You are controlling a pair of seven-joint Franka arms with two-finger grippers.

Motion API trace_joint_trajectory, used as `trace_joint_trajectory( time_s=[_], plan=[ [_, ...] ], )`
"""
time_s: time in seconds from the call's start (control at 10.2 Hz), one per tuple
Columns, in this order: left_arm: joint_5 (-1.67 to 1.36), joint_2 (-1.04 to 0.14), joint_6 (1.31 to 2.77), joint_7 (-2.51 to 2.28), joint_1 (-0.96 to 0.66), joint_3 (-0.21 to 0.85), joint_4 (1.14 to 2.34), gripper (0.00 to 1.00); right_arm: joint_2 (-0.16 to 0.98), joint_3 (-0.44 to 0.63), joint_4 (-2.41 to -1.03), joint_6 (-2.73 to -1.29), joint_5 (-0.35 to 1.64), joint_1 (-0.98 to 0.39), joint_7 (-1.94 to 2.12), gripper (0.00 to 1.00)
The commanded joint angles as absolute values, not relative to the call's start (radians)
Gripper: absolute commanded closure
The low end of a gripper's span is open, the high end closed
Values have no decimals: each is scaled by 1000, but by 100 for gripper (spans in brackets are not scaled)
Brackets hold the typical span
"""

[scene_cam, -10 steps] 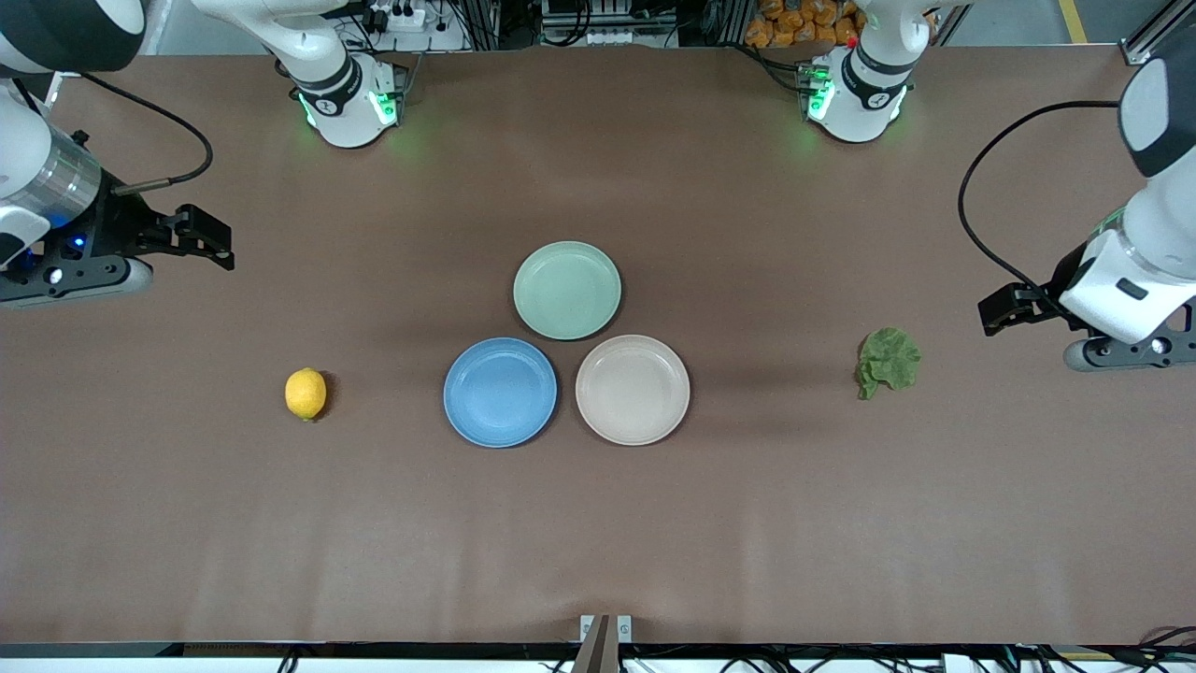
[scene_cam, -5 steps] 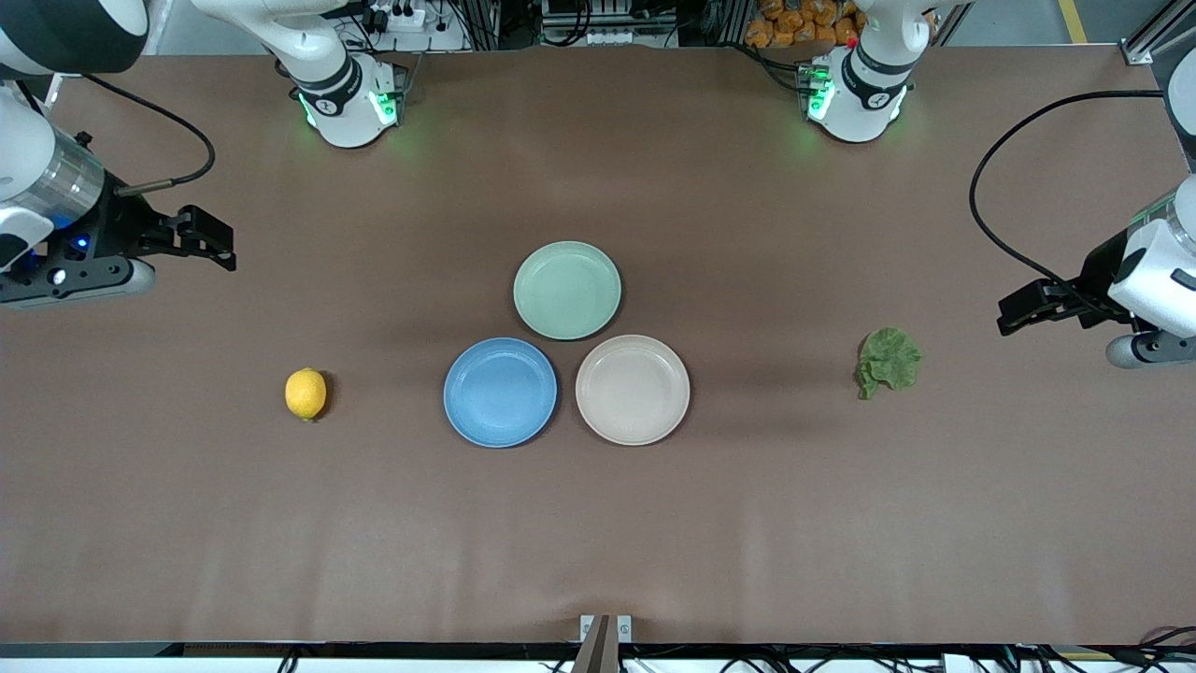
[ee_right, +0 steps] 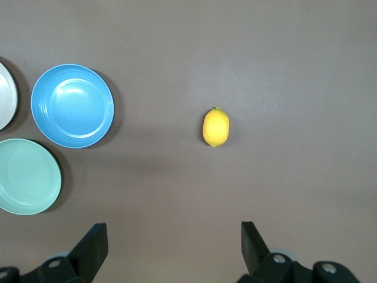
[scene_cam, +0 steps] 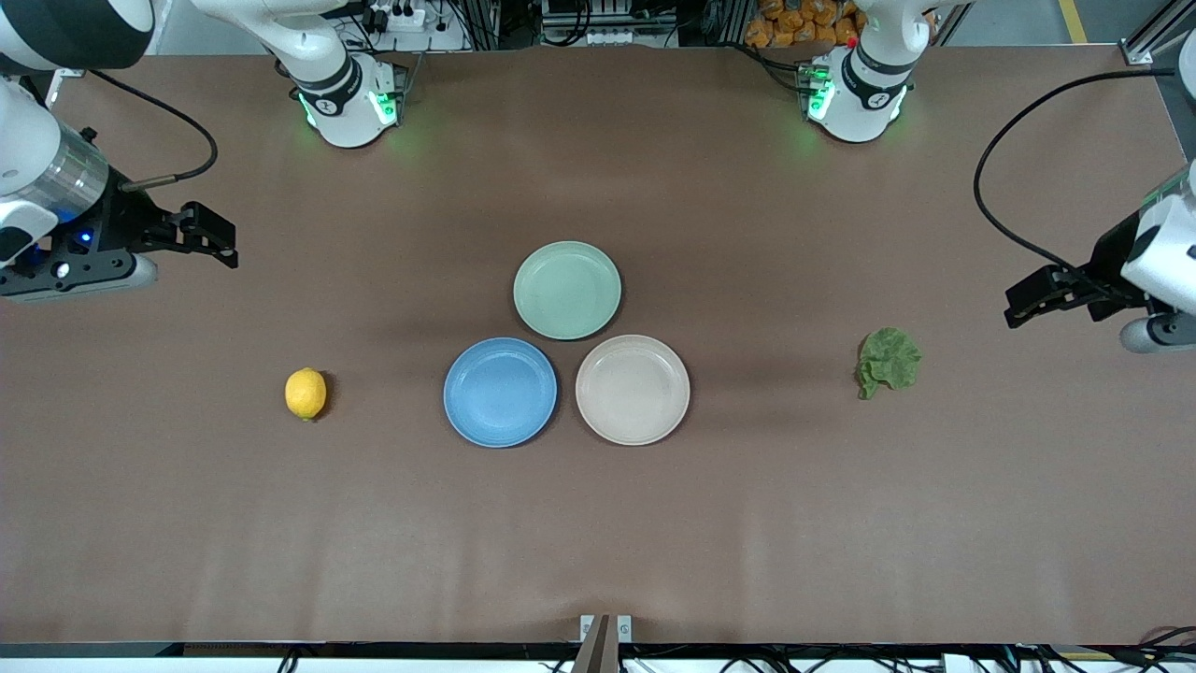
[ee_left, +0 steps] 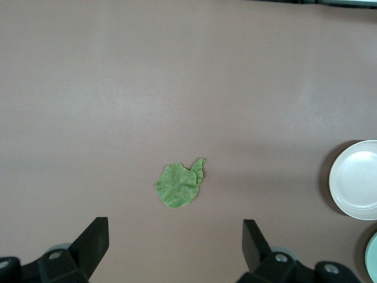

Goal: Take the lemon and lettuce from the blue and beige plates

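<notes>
Three plates sit clustered mid-surface: blue plate (scene_cam: 500,392) and beige plate (scene_cam: 633,389) side by side, nearly touching, mint plate (scene_cam: 567,290) just farther from the front camera; all bare. Lemon (scene_cam: 306,393) lies on the brown surface (scene_cam: 598,523) toward the right arm's end, well apart from the blue plate. Lettuce (scene_cam: 889,361) lies on the surface toward the left arm's end, well apart from the beige plate. Right hand (scene_cam: 213,242) hangs over the right arm's end, fingers spread, holding nothing. Left hand (scene_cam: 1032,301) hangs over the left arm's end near the lettuce, fingers spread, holding nothing.
</notes>
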State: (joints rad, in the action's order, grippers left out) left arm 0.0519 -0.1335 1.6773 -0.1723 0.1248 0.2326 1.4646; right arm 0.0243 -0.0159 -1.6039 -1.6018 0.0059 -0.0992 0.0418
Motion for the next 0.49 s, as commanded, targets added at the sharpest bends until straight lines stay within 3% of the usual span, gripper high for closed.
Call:
trace_joint_trajectory(
  time_s=[0.0, 0.2, 0.39],
  plan=[
    [40, -95, 1626, -121, 83, 183, 1471, 0, -9, -12, -1641, -1618, -9, -106, 21, 0],
    [26, -81, 1608, -83, -23, 50, 1474, 0, -9, -12, -1638, -1612, -8, -106, 20, 0],
    [26, -71, 1603, -83, -34, 40, 1476, 0, -9, -12, -1638, -1612, -6, -106, -3, 0]
  ],
)
